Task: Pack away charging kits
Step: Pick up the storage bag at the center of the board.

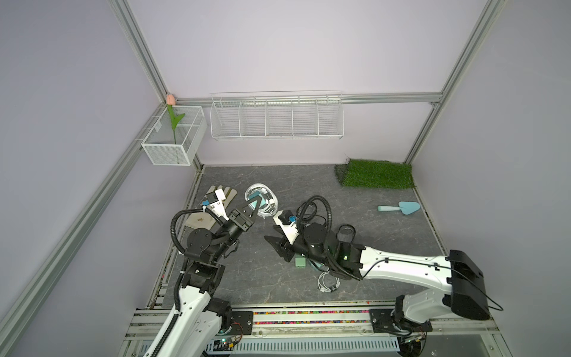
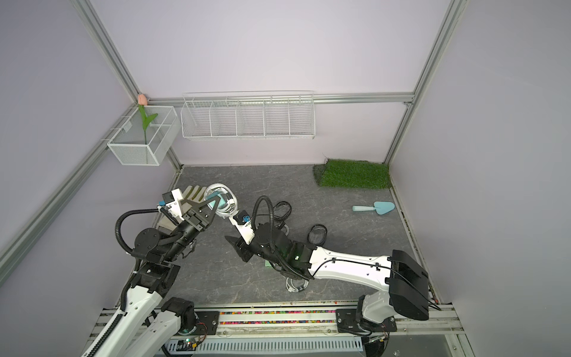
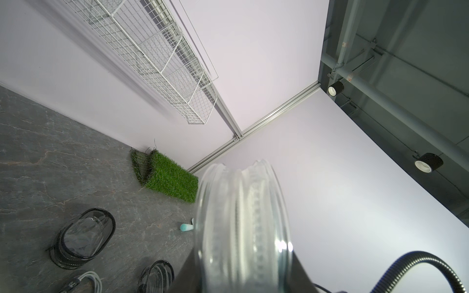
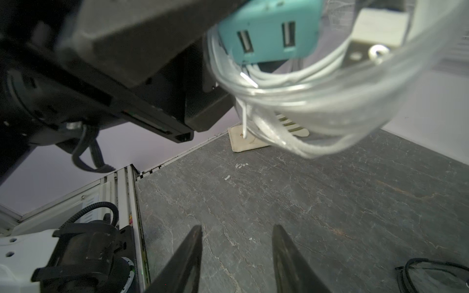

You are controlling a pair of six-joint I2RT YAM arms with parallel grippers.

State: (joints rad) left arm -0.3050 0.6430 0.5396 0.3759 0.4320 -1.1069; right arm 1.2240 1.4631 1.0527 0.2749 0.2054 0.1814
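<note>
The left arm stretches toward ten o'clock, its left fingers [image 3: 186,279] clamping a lifted clear case [image 1: 262,201] with a teal charger block [image 4: 269,30] and a white cable [image 4: 279,78] inside. The right fingers [image 4: 187,256] are held high over the counter [image 1: 386,235], parted and empty. Seemingly a green block [image 1: 300,262] lies at six o'clock.

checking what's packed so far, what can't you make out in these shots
- Green charger block: both top views, mostly under the right arm.
- Left claw: left wrist view, the blurred clear case hides its fingertips.
- Trowel: left wrist view, blade behind that case.
- Black-rimmed case: right wrist view, cut off by the edge, contents unclear.
</note>
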